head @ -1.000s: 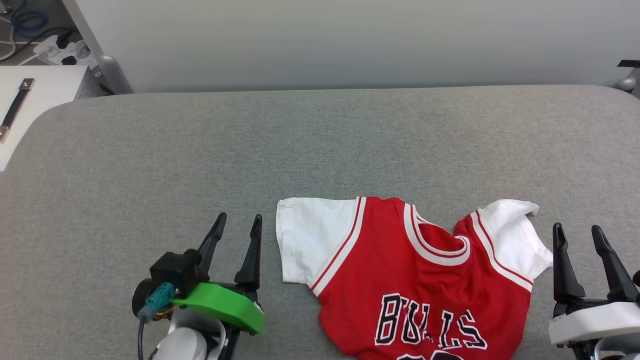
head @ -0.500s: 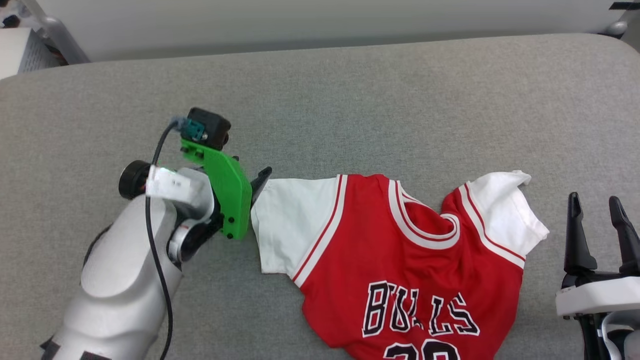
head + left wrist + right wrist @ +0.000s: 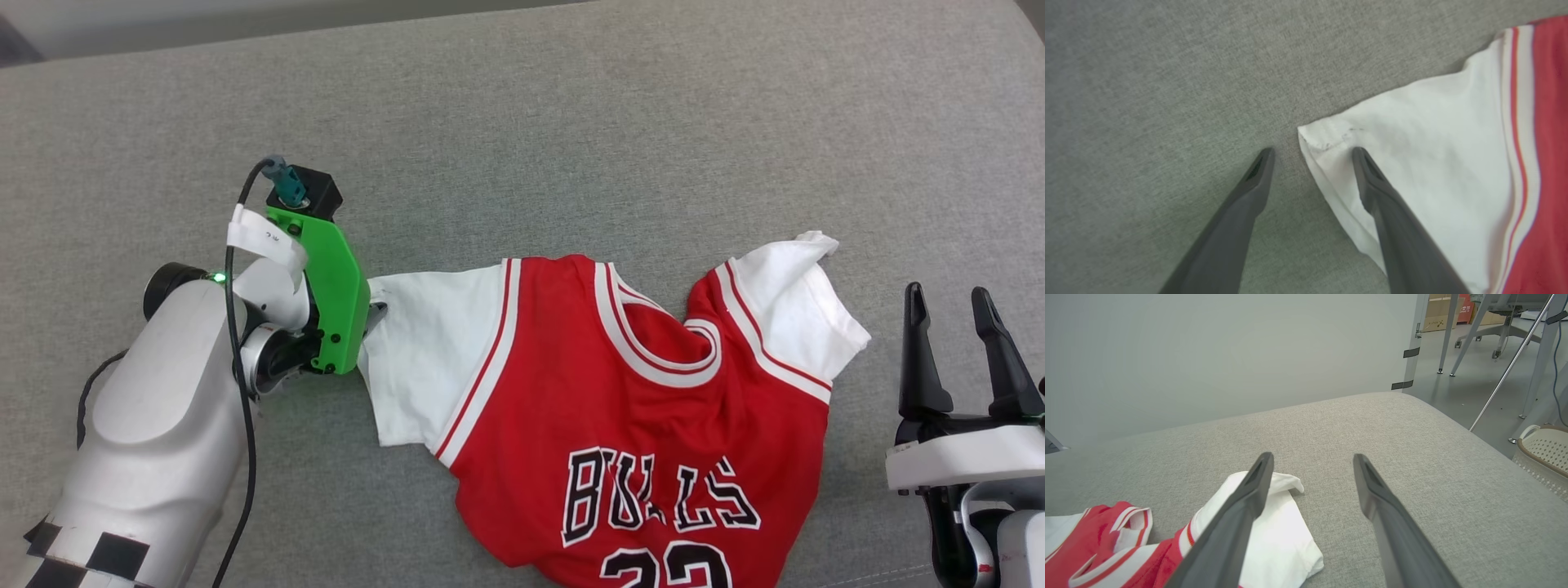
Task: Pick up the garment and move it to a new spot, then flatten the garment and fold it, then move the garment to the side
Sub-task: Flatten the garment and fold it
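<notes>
Straddling the sleeve corner [image 3: 1323, 134] of the shirt [image 3: 637, 425] with open left fingers [image 3: 1380, 196], ready to pinch; right fingers [image 3: 918, 351] open too, parked nearby.

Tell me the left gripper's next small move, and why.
Probably close the left gripper on the white sleeve corner of the shirt: its open fingers straddle that corner, one over the sleeve, one over the grey cushion, gripping nothing yet.

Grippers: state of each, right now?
Left gripper: open, astride a sleeve corner of the red-and-white BULLS jersey garment, not gripping.
Right gripper: open, empty.
</notes>
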### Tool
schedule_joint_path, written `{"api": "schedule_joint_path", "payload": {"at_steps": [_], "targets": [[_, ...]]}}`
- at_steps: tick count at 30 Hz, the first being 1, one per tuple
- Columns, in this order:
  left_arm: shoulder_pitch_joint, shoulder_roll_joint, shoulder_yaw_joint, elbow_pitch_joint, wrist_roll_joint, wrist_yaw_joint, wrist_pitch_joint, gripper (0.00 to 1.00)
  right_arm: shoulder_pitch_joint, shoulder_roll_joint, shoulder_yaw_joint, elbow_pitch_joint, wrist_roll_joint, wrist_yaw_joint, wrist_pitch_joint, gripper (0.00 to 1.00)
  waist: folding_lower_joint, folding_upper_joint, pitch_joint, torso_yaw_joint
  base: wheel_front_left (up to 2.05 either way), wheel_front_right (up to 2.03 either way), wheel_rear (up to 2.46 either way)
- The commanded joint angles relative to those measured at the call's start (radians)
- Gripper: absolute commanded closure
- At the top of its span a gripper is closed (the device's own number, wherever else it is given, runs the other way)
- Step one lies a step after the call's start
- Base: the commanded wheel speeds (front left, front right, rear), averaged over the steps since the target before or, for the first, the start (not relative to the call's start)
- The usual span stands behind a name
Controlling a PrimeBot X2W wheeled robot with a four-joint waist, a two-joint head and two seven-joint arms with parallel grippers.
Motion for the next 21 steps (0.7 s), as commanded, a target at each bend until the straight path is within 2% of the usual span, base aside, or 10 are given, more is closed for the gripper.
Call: {"api": "schedule_joint_path", "payload": {"at_steps": [1, 8, 9, 10, 11, 14, 17, 21], "targets": [[-0.012, 0.002, 0.0, 0.01, 0.002, 0.004, -0.015, 0.0, -0.013, 0.007, -0.001, 0.004, -0.008, -0.001, -0.009, 0.0, 0.0, -0.0001, 0.018, -0.019, 0.0, 0.0, 0.0], [0.005, -0.016, -0.015, 0.087, 0.016, 0.006, -0.087, 0.0, -0.011, 0.003, -0.006, 0.006, -0.016, -0.001, -0.004, 0.0, 0.0, -0.0001, 0.024, -0.011, 0.0, 0.0, 0.0], [0.009, -0.021, -0.018, 0.098, 0.011, 0.005, -0.084, 0.17, -0.012, 0.001, -0.007, 0.006, -0.017, -0.001, -0.002, 0.0, 0.0, -0.0001, 0.023, -0.008, 0.0, 0.0, 0.0], [0.011, -0.025, -0.025, 0.108, 0.007, 0.002, -0.084, 0.63, -0.013, -0.001, -0.007, 0.004, -0.018, -0.001, 0.001, 0.0, 0.0, -0.0001, 0.022, -0.004, 0.0, 0.0, 0.0], [0.012, -0.028, -0.029, 0.113, 0.006, 0.001, -0.088, 1.0, -0.014, -0.002, -0.007, 0.003, -0.02, -0.001, 0.003, 0.0, 0.0, -0.0001, 0.021, 0.0, 0.0, 0.0, 0.0], [0.016, -0.033, -0.025, 0.129, -0.003, -0.003, -0.134, 1.0, -0.015, -0.008, -0.009, 0.002, -0.023, -0.001, 0.013, 0.0, 0.0, -0.0001, 0.009, 0.011, 0.0, 0.0, 0.0], [0.017, -0.014, -0.017, 0.133, 0.04, 0.023, -0.241, 1.0, -0.01, -0.015, -0.008, 0.003, -0.023, -0.001, 0.025, 0.0, 0.0, -0.0001, -0.01, 0.023, 0.0, 0.0, 0.0], [0.044, -0.011, 0.025, 0.111, 0.026, 0.054, -0.336, 1.0, 0.009, -0.034, -0.019, 0.003, -0.021, -0.001, 0.058, 0.0, 0.0, -0.0001, -0.04, 0.051, 0.0, 0.0, 0.0]]}}
